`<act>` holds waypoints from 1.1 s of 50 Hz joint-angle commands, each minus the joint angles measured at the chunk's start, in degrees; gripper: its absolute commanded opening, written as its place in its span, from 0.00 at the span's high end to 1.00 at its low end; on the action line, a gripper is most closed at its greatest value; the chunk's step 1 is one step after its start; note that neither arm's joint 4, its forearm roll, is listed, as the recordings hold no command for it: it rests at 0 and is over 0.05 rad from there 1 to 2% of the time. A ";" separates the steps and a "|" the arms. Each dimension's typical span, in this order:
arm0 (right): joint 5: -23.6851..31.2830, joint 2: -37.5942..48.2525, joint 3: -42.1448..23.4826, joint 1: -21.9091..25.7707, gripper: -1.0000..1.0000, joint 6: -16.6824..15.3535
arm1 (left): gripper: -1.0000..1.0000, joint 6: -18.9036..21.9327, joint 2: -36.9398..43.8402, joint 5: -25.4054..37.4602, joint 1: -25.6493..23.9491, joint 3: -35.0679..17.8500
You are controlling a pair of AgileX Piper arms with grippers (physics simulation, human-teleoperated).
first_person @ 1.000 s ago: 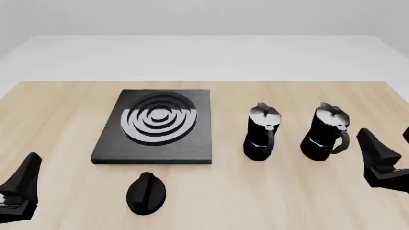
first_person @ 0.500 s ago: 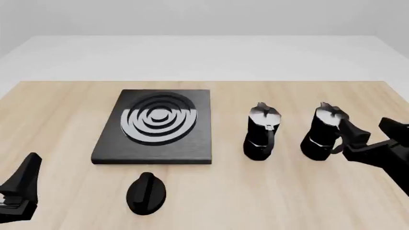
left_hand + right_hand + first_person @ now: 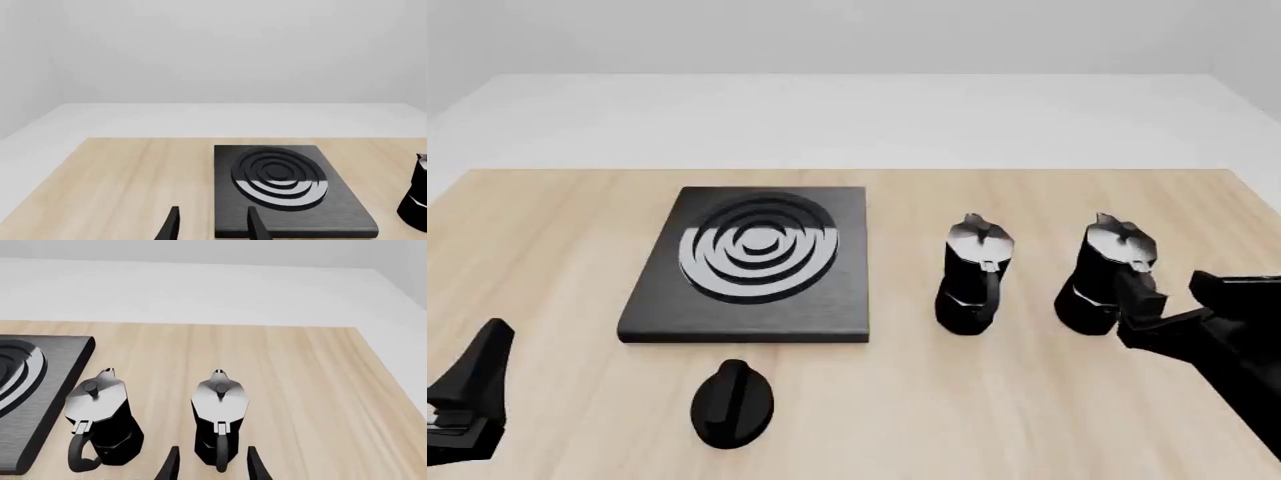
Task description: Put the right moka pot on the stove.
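The right moka pot (image 3: 1105, 274), black with a silvery-grey lid, stands upright on the wooden table, right of its twin pot (image 3: 974, 275). In the right wrist view the right moka pot (image 3: 220, 415) is straight ahead, its handle facing my fingers, with the twin (image 3: 103, 420) beside it. My right gripper (image 3: 1177, 300) is open, just beside and in front of the right pot, apart from it; it also shows in its wrist view (image 3: 212, 469). The stove (image 3: 754, 262) lies left of the pots. My left gripper (image 3: 467, 400) is open and empty at the front left.
A small black round knob (image 3: 733, 402) lies in front of the stove. In the left wrist view the stove (image 3: 283, 187) is ahead of my open left gripper (image 3: 213, 230), and the twin pot (image 3: 417, 200) shows at the frame edge.
My right gripper has swung in from the right edge toward the right pot and now points at its handle side. The pots, stove and left arm have not moved.
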 commanded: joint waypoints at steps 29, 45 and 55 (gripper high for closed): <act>-20.34 22.12 2.00 -0.40 0.00 1.13 | 0.00 0.00 0.00 0.00 0.00 0.00; -25.06 28.31 1.34 -0.03 0.00 2.22 | 0.00 0.00 0.00 0.00 0.00 0.00; -25.36 30.08 0.19 0.07 0.00 2.23 | 0.00 0.00 0.00 0.00 0.00 0.00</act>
